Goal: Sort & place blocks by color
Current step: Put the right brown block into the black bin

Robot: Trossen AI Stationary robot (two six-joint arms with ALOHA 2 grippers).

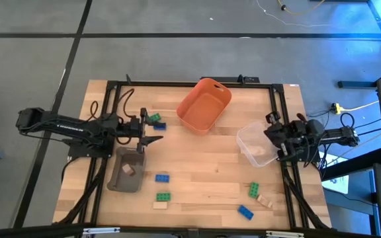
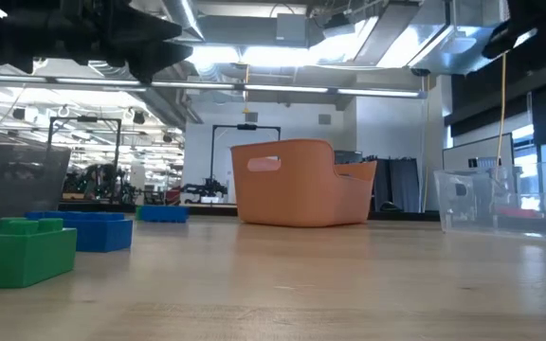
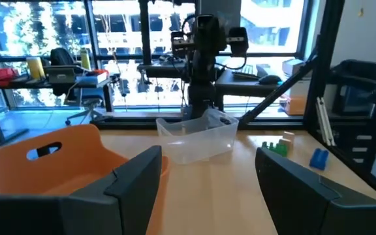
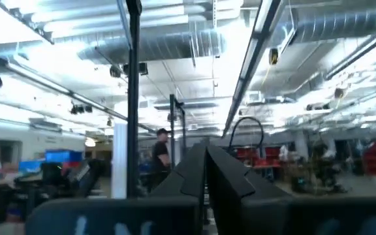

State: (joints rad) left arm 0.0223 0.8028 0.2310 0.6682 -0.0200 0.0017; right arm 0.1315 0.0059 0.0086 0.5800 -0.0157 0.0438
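In the low view a green block (image 2: 19,248) lay nearest the camera on the table (image 2: 330,284), with a blue block (image 2: 88,229) just behind it and another blue block (image 2: 163,214) farther back, beside the orange bin (image 2: 301,183). A clear tub (image 2: 500,201) stood well apart from the orange bin on its other side.

From above, the left gripper (image 1: 152,134) hung near the orange bin (image 1: 204,106), just over the grey tray (image 1: 127,170), its fingers spread wide and holding nothing. A tan block (image 1: 128,170) lay in that tray. A green block (image 1: 154,118) and a blue block (image 1: 159,125) sat between the left gripper and the orange bin. Farther from the bin lay a blue block (image 1: 162,177), a green block (image 1: 163,196) and a tan block (image 1: 160,205); toward the right arm lay green (image 1: 253,190), tan (image 1: 264,199) and blue (image 1: 245,211) blocks. The right gripper (image 1: 274,137) waited at the clear tub (image 1: 256,145).

The left wrist view showed both fingers (image 3: 132,183) far apart and empty.

In the right wrist view the right gripper (image 4: 206,163) was pressed closed, gripping nothing.
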